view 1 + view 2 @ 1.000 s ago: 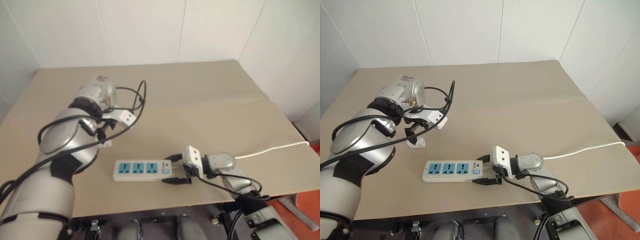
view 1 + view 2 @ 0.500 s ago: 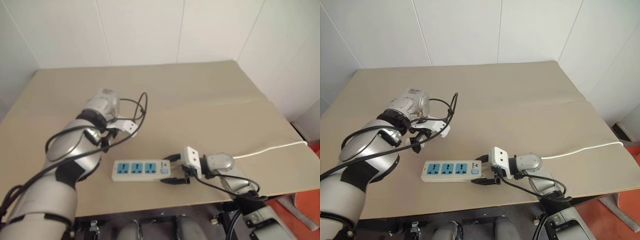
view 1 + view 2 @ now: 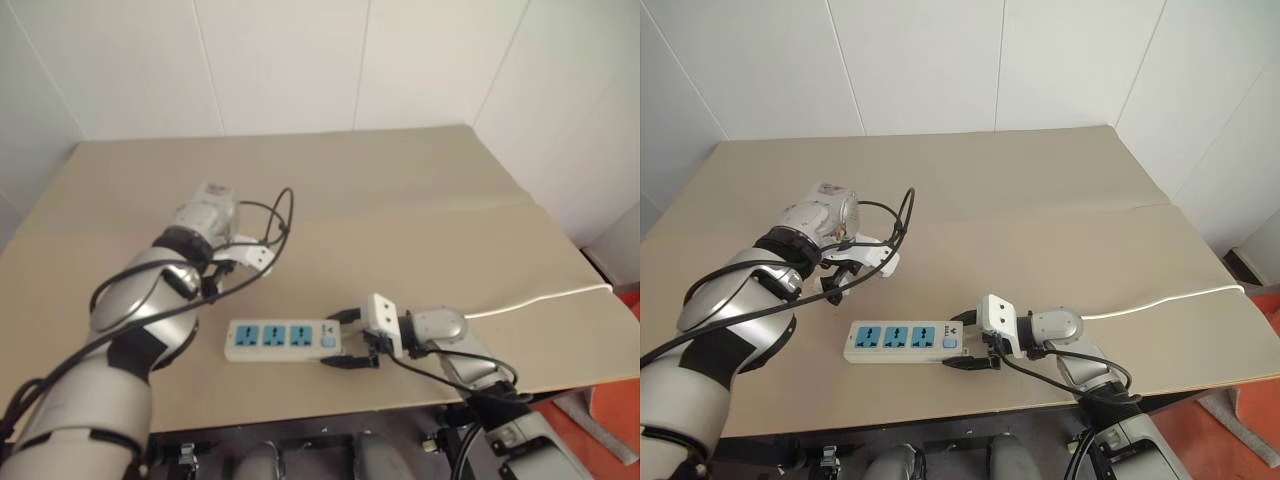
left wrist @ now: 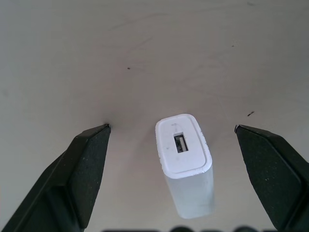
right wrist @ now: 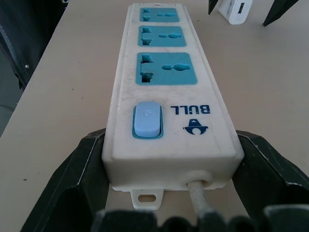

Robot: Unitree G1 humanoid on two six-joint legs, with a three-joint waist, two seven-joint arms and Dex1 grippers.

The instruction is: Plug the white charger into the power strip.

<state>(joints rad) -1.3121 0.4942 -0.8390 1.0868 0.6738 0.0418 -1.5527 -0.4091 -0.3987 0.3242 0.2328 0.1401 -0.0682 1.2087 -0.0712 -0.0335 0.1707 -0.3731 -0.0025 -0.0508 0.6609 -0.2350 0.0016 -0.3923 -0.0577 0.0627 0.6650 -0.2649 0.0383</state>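
Standing upright on the worktop (image 3: 420,190), the white charger (image 4: 185,162) has its USB port facing up, so its prongs presumably point down against the surface. The left gripper (image 4: 172,133) hangs directly over it, pointing steeply downward, with its black fingers (image 4: 82,166) spread wide to either side of the charger and touching neither face; that straddle looks like the set-up for a pinch across the block's body. The charger sits just beyond the far end of the power strip (image 5: 166,92), near it but apart.

The power strip lies flat along the near part of the worktop, its three blue sockets facing up and empty. The right gripper (image 5: 169,162) comes in low and nearly level at the switch end, where the thin white cord (image 3: 540,298) leaves. Its fingers flank that end on both sides, apparently bracing the strip so it will not slide when a plug is pressed in. Nothing is plugged in yet.
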